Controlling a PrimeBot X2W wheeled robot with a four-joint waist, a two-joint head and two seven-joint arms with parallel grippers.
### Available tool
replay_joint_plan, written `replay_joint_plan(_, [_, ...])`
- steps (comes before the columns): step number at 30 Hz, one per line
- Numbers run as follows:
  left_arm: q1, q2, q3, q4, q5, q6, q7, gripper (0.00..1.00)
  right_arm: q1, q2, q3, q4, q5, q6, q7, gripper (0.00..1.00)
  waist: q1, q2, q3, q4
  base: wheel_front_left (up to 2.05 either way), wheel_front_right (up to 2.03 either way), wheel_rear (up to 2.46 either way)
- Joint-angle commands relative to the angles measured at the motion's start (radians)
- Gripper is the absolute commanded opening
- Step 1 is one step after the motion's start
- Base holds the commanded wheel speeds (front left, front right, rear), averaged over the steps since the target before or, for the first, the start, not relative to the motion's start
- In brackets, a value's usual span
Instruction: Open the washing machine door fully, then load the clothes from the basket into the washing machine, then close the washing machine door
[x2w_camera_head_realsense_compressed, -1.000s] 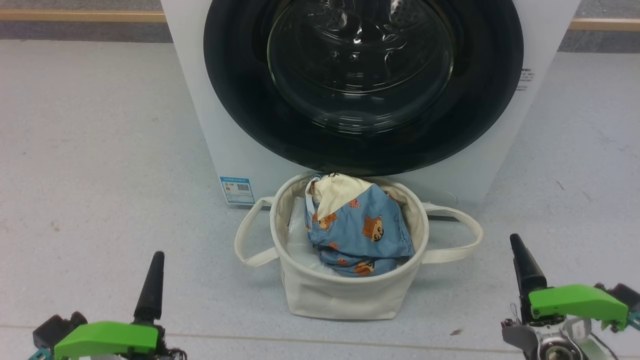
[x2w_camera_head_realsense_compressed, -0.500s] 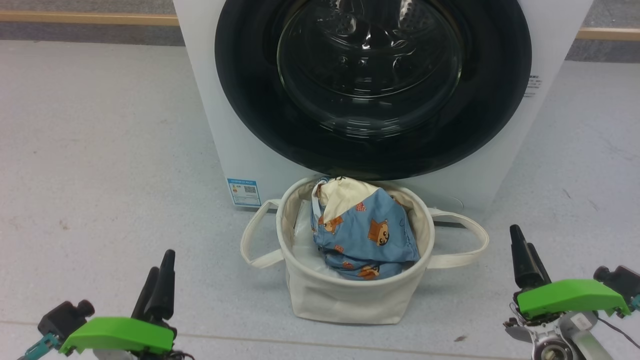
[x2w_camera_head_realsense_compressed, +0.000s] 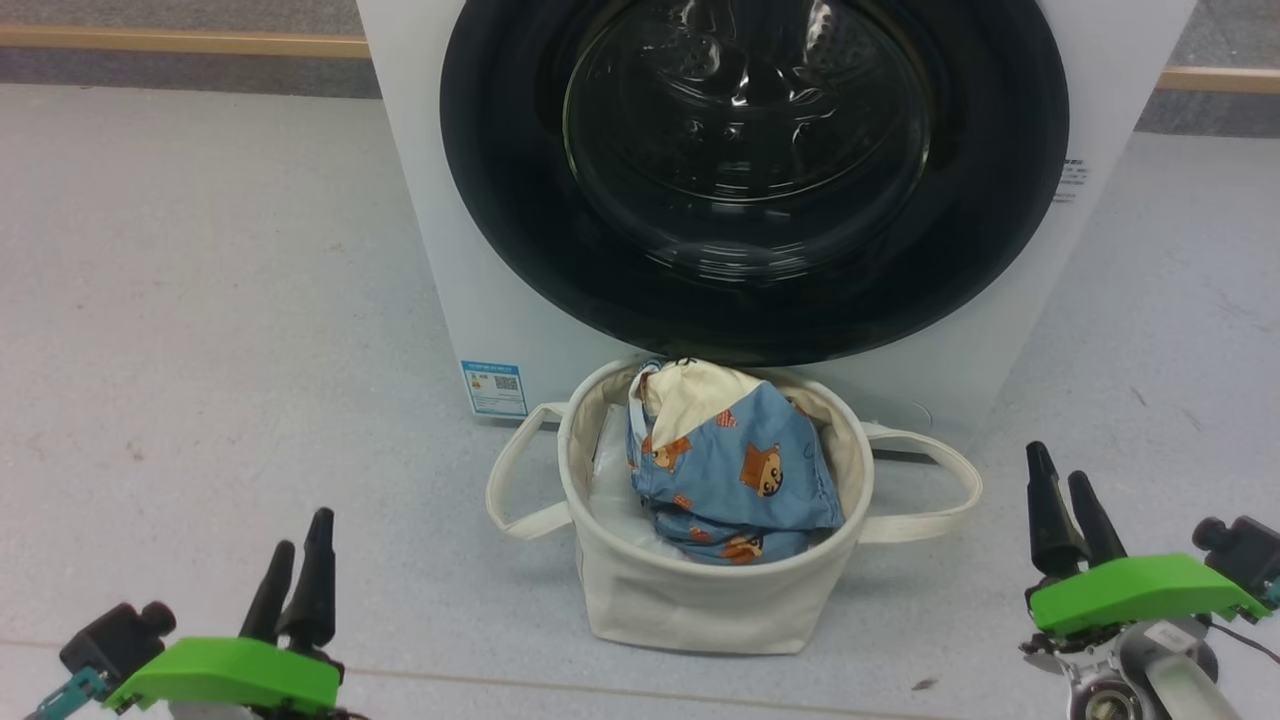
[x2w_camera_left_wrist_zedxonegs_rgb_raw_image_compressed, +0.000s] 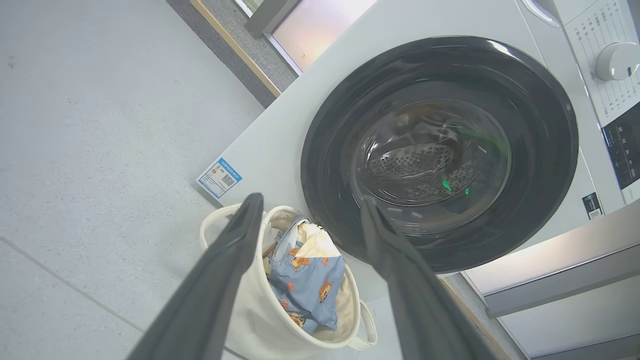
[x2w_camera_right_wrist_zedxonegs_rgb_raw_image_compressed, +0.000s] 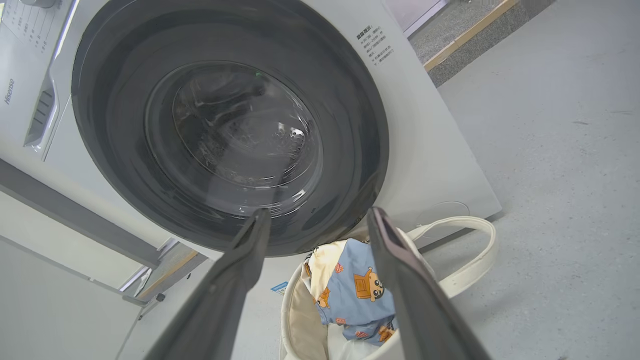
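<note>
cut off: top of the washing machine (x2w_camera_head_realsense_compressed: 420, 250) lost past the head view's upper edge; both arms trimmed at the bottom edge, green covers (x2w_camera_head_realsense_compressed: 225, 675) and dark fingers left showing.
hard to make out: drum (x2w_camera_left_wrist_zedxonegs_rgb_raw_image_compressed: 415, 160) dim behind the glass, broken up by glare; print on the blue sticker (x2w_camera_head_realsense_compressed: 494, 388) too small to read; latch side of the washing machine door (x2w_camera_head_realsense_compressed: 755, 170) impossible to tell.
hidden: bottom of the basket (x2w_camera_head_realsense_compressed: 690, 610) buried under the load; its far rim overlapping the door's lowest edge in the head view.
in the way: basket parked squarely below the door, close against the machine front.
around: pale speckled floor (x2w_camera_head_realsense_compressed: 200, 300), wooden strip (x2w_camera_head_realsense_compressed: 180, 42) along the far wall, round dial (x2w_camera_left_wrist_zedxonegs_rgb_raw_image_compressed: 617, 61) on the control panel.
door: shut flush, glossy black ring, bulging clear bowl at centre.
basket shape: upright, round, soft cream canvas, one loop handle flopped out each side.
clothes (x2w_camera_head_realsense_compressed: 745, 470): bunched inside the basket, light blue with orange-brown cartoon figures, cream lining on top; white padding (x2w_camera_head_realsense_compressed: 610, 480) beside them.
left pincer (x2w_camera_head_realsense_compressed: 303, 532): low left, well apart from the basket, fingers spread, gripping nothing.
right pincer (x2w_camera_head_realsense_compressed: 1057, 464): low right, near the right handle, fingers parted, empty.
</note>
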Motion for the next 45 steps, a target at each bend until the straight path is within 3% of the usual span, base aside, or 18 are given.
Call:
replay_joint_plan(1, [-0.068, 0.032, 0.019, -0.030, 0.027, 0.005, -0.015, 1.00, -0.062, -0.005, -0.002, -0.028, -0.034, 0.000, -0.011, 1.00, 0.0000, 0.0000, 0.000, 0.001, 0.00, 0.00, 0.00])
replay_joint_plan(45, [-0.131, 0.158, -0.079, -0.024, 0.417, 0.053, -0.143, 1.00, -0.152, 0.051, -0.083, 0.066, -0.641, 0.000, -0.033, 1.00, 0.0000, 0.0000, 0.002, 0.044, 0.00, 0.00, 0.00])
